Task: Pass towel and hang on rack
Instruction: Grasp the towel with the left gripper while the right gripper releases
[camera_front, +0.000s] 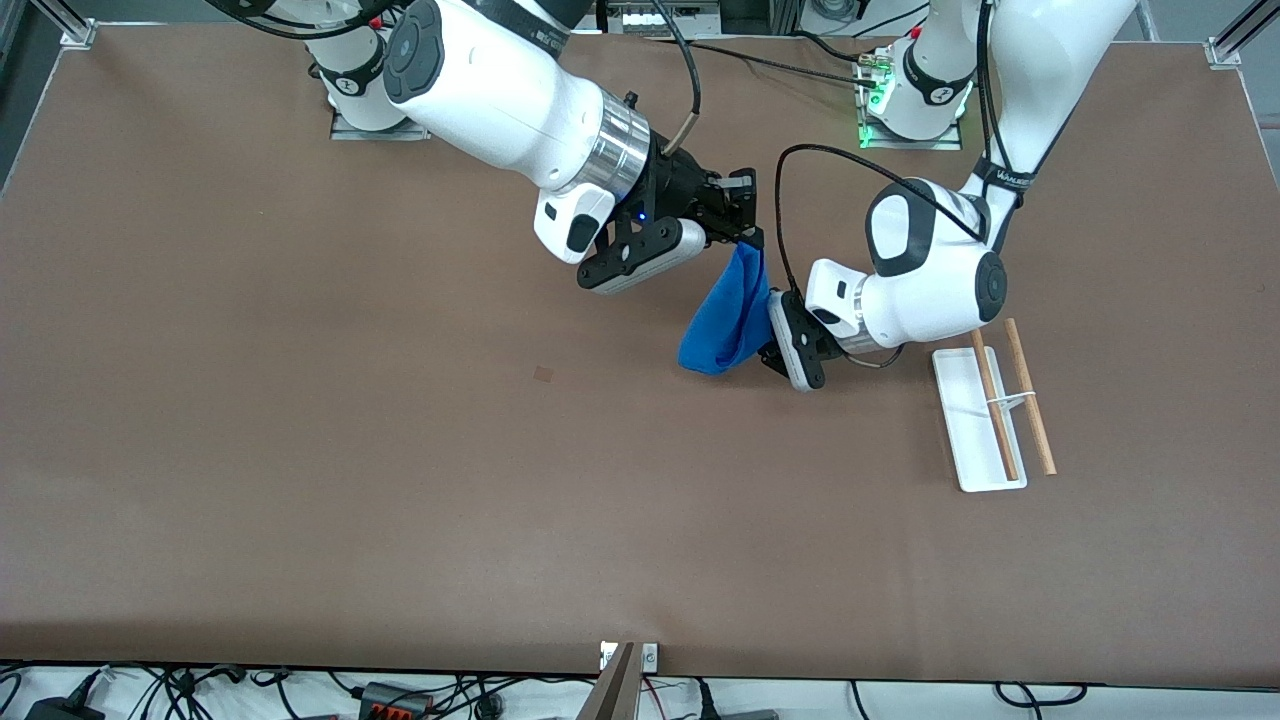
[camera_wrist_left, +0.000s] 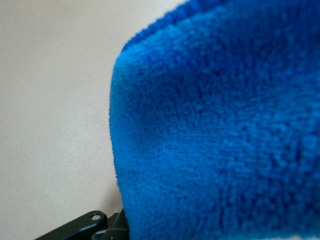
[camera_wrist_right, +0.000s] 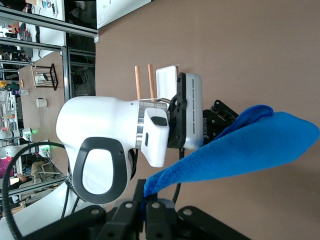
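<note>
- While mid-handover: towel (camera_front: 725, 325) pinched by both the right gripper (camera_front: 748, 238) and left gripper (camera_front: 775, 350), centre frame.
- Still to do: release by right, hanging on rack (camera_front: 1000, 405), bare at right of frame.

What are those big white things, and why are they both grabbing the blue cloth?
They are two robot arms at a brown table. One picture looks down from high up; the other two come from little cameras on each arm's wrist, so one shows mostly blue fuzz. The blue cloth is a towel. The right end effector pinches its top corner, and the left end effector is shut on its side, both up over the middle of the table. They are passing it from one arm to the other. The white stand with two wooden rods is the rack, near the left arm's end.
</note>
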